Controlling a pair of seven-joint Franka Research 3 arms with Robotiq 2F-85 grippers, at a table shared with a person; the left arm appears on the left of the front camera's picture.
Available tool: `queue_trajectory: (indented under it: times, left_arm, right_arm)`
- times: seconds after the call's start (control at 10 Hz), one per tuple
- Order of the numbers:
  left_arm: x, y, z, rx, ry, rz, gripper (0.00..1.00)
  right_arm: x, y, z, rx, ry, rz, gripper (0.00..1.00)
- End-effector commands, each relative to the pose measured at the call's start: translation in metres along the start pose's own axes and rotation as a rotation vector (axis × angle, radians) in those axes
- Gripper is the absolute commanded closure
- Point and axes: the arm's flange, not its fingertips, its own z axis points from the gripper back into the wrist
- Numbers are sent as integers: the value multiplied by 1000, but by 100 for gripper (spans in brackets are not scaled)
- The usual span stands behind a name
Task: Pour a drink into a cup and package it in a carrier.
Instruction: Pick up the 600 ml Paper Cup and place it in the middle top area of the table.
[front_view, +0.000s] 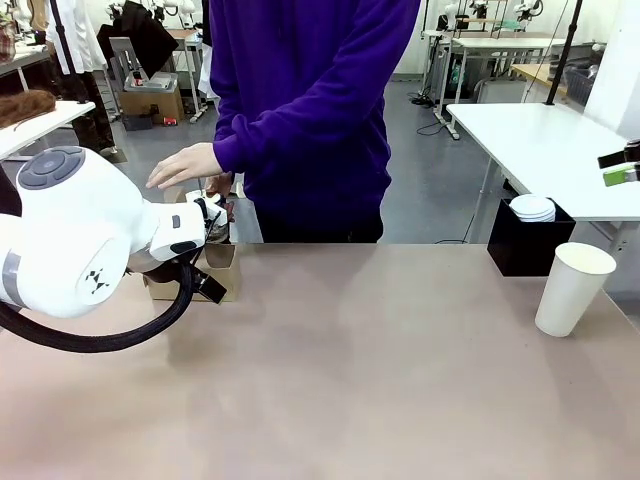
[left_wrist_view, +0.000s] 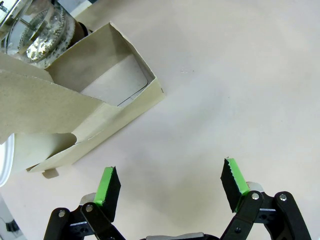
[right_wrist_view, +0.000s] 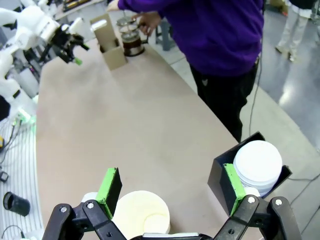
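Right jaws hang wide open and empty right over the upright cup (right_wrist_view: 141, 212), way nearer than the left jaws, open and empty too, by the carrier (left_wrist_view: 60, 105).

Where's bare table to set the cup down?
The wide middle of the table, between the carrier and the cup, is bare. Crowded at far left: carrier, glass jug, left gripper, the person's hand. Black box hems the far right.
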Motion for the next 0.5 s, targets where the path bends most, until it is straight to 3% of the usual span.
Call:
queue_trajectory:
  times: [0.0,0.2,0.4]
  left_arm:
    - [0,0,0,0,0,0,0]
    - [0,0,0,0,0,0,0]
    - [0,0,0,0,0,0,0]
  right_arm:
    - [-24,-7,11,91,-92,16,0]
    - [-88,-11,39,148,-258,47,0]
    - [-131,-10,51,164,-375,85,0]
